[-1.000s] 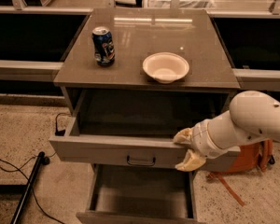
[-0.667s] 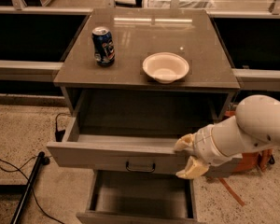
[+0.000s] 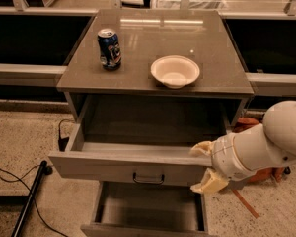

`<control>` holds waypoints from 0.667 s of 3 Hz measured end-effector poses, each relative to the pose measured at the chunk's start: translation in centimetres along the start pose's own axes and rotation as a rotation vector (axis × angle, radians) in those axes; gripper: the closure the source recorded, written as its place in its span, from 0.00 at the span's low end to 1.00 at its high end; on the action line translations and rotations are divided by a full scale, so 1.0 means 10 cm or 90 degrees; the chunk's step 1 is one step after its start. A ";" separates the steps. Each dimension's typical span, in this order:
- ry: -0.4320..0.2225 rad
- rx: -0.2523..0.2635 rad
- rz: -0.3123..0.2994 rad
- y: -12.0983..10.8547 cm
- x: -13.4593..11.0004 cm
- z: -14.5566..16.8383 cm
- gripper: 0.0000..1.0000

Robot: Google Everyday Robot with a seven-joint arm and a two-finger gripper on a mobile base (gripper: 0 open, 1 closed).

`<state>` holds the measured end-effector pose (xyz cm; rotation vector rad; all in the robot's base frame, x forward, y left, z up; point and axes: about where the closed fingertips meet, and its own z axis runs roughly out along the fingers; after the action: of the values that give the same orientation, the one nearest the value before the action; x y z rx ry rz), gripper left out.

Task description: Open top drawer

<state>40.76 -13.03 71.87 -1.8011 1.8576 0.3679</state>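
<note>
Grey top drawer (image 3: 113, 166), cream hand (image 3: 205, 167) beside it, blue can (image 3: 109, 49)
</note>
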 end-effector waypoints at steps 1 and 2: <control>0.023 0.030 0.006 -0.33 0.04 -0.20 0.49; 0.038 0.031 -0.008 -0.74 0.04 -0.21 0.57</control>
<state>47.70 -15.05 74.60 -1.8082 1.8790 0.2654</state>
